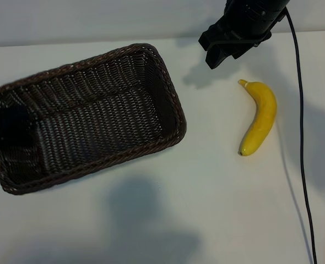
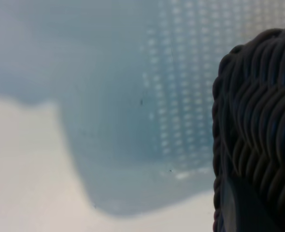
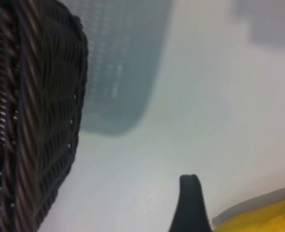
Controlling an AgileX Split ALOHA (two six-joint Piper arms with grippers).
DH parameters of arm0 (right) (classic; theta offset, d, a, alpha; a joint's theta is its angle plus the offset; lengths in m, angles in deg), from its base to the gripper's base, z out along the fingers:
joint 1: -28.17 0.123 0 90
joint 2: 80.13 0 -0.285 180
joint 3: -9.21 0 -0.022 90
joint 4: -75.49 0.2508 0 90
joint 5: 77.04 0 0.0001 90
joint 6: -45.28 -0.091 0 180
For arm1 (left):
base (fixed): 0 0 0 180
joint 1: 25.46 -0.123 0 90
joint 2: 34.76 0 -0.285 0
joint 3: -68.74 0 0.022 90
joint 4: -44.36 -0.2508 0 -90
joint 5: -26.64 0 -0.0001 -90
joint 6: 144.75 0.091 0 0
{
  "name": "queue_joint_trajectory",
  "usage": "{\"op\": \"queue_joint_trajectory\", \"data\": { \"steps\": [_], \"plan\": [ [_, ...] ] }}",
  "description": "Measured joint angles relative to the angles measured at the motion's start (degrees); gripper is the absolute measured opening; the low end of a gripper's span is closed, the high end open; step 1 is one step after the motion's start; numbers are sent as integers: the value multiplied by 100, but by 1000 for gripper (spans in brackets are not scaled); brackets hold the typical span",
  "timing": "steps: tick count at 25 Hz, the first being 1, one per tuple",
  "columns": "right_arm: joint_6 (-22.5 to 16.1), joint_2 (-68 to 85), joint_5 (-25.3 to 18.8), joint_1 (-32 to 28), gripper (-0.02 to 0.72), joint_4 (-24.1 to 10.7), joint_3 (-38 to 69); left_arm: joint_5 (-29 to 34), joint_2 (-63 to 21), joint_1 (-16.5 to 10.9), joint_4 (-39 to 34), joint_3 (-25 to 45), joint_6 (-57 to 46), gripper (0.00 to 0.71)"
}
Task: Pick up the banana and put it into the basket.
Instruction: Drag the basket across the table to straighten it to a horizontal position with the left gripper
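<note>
The banana (image 1: 260, 118) lies flat on the white table, right of the basket (image 1: 168, 99), with its stem end toward the far side. My right gripper (image 1: 223, 59) hovers open and empty just beyond the stem end, a little toward the basket. In the right wrist view one dark fingertip (image 3: 191, 200) stands over bare table, with the banana (image 3: 265, 217) close beside it and the basket (image 3: 36, 121) wall off to the other side. My left gripper (image 1: 5, 132) is a dark shape at the basket's left end; the left wrist view shows the basket (image 2: 258, 121) weave very close.
A black cable (image 1: 301, 137) runs down the table's right side, just past the banana. The white table (image 1: 206, 209) stretches bare along the near side, crossed by soft shadows.
</note>
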State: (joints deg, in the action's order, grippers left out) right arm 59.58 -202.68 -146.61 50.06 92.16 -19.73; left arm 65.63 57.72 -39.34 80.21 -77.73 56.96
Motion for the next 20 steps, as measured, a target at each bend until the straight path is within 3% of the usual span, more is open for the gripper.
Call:
{"op": "queue_joint_trajectory", "data": {
  "steps": [13, 20],
  "plan": [
    [-5, 0, 0, 0, 539, 0, 0, 1297, 1142, 0, -222, -1727, 472, 164],
    [-11, 0, 0, 0, 539, 5, 0, 1519, 1601, 0, -284, -2219, 530, 164]
  ]
}}
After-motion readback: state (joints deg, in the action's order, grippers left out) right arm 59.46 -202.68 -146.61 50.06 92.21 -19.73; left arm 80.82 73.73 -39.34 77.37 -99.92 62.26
